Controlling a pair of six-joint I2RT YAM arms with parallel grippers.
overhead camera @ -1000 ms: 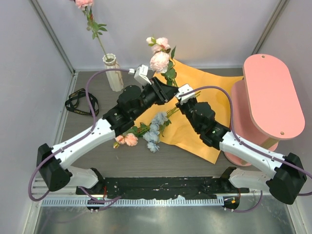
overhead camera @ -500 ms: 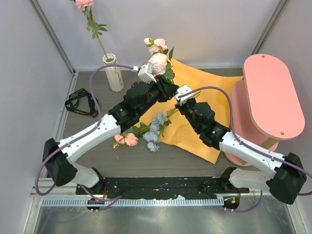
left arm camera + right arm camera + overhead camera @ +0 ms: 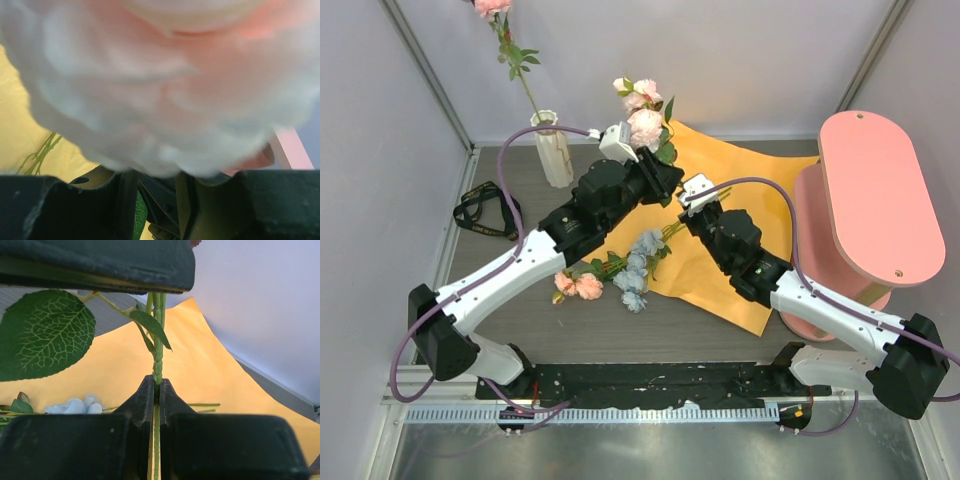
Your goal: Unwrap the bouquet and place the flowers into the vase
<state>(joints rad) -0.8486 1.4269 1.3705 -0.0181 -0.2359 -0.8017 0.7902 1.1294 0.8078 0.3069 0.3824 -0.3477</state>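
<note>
Overhead and wrist views of both arms meeting over the orange paper sheet (image 3: pixel 750 190), which lay flat on the worktop (image 3: pixel 520 330) beside the pink oval shelf stand (image 3: pixel 875 190). The right tool (image 3: pixel 678 203) was clamped shut on the green stem (image 3: pixel 158 355) of one pink flower (image 3: pixel 645 126); in its wrist view the two fingers (image 3: pixel 142 402) pinched the stem with no gap, a large veined leaf (image 3: pixel 45 335) hanging to the left. The left tool (image 3: pixel 658 172) sat higher on the same stem, just under the bloom, which filled its wrist view as a pale pink blur (image 3: pixel 165 85). Whether that tool gripped the stem or merely stood around it could not be told. The vase (image 3: pixel 554 150) stood upright at the far left of the worktop, one long-stemmed flower (image 3: pixel 492 8) in it, its bloom high above the rim. The remaining flowers (image 3: pixel 620 272), pink blooms and pale blue clusters, lay across the near edge of the paper, under the left arm. A black ribbon (image 3: pixel 485 210) lay loose near the left wall, close to the vase
</note>
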